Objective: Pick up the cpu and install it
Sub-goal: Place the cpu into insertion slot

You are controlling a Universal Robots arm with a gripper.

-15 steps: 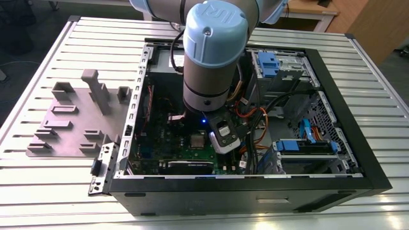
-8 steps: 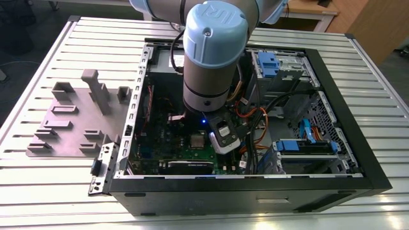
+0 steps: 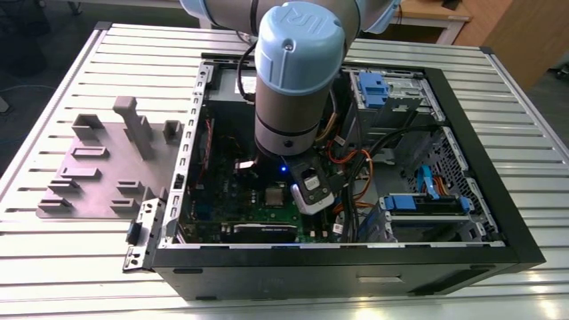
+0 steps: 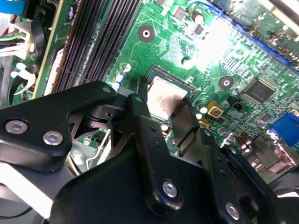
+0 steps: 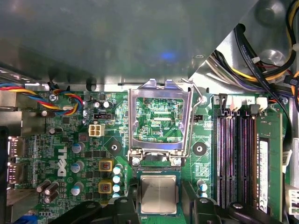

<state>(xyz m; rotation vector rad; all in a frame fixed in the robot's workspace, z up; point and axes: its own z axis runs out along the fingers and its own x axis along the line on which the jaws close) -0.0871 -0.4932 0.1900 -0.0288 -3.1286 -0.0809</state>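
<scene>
Cpu (image 5: 159, 193) lying flat on the green motherboard (image 5: 70, 140), silvery top up, right at the hinge of the swung-open socket frame (image 5: 160, 119), with the black hand (image 4: 164, 112) straddling it in both wrist views — clamped on it or loose, cannot tell; much of the hand cut off at the edge of the first wrist view. White lettering on the board and small numerals by the memory slots (image 5: 233, 158), left unread; in the exterior view, arm (image 3: 298, 67) reaching down into the open computer case (image 3: 498, 220) on the slatted surface (image 3: 71, 267), covering much of the board.
</scene>
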